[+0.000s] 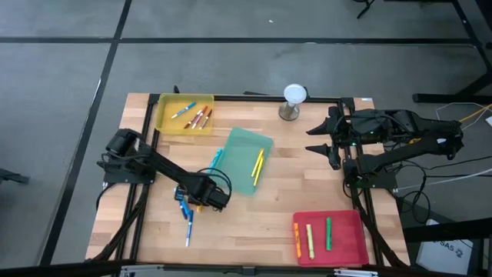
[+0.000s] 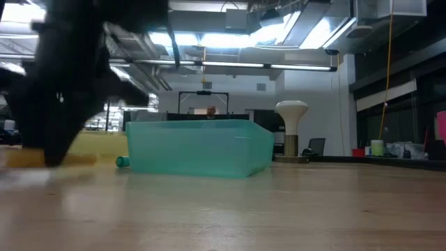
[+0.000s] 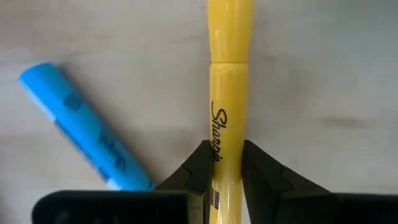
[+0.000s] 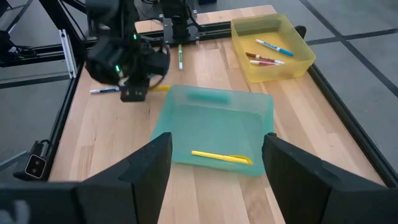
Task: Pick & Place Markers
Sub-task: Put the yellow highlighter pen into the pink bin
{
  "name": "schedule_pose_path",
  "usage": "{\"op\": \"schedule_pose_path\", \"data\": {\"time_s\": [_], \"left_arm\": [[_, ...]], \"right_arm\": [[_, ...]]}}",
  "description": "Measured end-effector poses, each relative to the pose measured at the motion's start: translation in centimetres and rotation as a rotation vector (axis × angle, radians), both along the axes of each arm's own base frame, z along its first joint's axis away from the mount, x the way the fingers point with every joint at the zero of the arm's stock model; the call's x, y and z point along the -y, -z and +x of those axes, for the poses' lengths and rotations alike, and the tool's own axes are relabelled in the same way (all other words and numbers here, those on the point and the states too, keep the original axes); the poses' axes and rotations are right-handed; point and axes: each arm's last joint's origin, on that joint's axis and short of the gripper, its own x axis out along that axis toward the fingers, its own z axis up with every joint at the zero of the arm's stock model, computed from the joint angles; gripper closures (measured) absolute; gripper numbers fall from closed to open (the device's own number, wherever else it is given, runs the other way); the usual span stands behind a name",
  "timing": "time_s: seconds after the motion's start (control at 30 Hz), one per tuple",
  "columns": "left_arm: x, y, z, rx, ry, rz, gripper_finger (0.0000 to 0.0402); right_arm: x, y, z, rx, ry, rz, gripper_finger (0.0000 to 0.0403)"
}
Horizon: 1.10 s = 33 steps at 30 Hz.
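Observation:
My left gripper [image 1: 201,194] points down at the table's near left and is shut on a yellow marker [image 3: 229,74]. A light blue marker [image 3: 81,134] lies on the wood beside it, and two blue markers [image 1: 187,219] lie just nearer. A teal marker [image 1: 215,158] lies by the green tray [image 1: 242,146], which holds two yellow markers [image 1: 257,165]. The yellow tray [image 1: 165,121] and the red tray [image 1: 350,238] each hold several markers. My right gripper [image 4: 214,168] hangs open, high at the table's right side. My left gripper pinches the yellow marker's barrel [image 3: 225,134] between its two fingers [image 3: 199,168], behind the cap on the printed part. The fingers come from above and lie across the marker. The marker lies level; whether it rests on the wood or is just clear, I cannot tell.
A white-topped stand [image 1: 294,98] is at the far edge, between the yellow tray and my right arm. Black frame rails [image 1: 142,154] run along the table's left and right sides. Bare wood lies in the middle near part, between the blue markers and the red tray.

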Motion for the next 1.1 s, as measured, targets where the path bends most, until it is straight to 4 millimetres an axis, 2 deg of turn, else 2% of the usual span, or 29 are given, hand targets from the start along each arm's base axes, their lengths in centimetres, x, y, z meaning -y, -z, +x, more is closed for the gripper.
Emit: {"op": "schedule_pose_path", "data": {"time_s": [0.27, 0.57, 0.7, 0.83, 1.1], "left_arm": [[-0.9, -6.4, -0.9, 0.234, 0.003, 0.125, 0.0348], [-2.4, -13.8, -1.3, 0.569, 0.102, 0.455, 0.0348], [-3.1, -16.8, -0.6, 0.697, 0.194, 0.593, 0.0348], [-4.0, -19.3, 0.9, 0.795, 0.335, 0.698, 0.0348], [-6.4, -22.9, 3.7, 1.037, 0.527, 0.885, 0.0348]], "right_arm": [[0.0, -0.2, 0.1, 0.028, 0.000, 0.003, 0.0158], [0.0, -1.0, 0.4, 0.113, 0.003, 0.018, 0.0158], [-0.1, -1.2, 0.6, 0.144, 0.008, 0.037, 0.0158], [-0.1, -1.6, 0.7, 0.179, 0.007, 0.054, 0.0158], [-0.1, -2.3, 0.9, 0.259, 0.008, 0.079, 0.0158]]}}
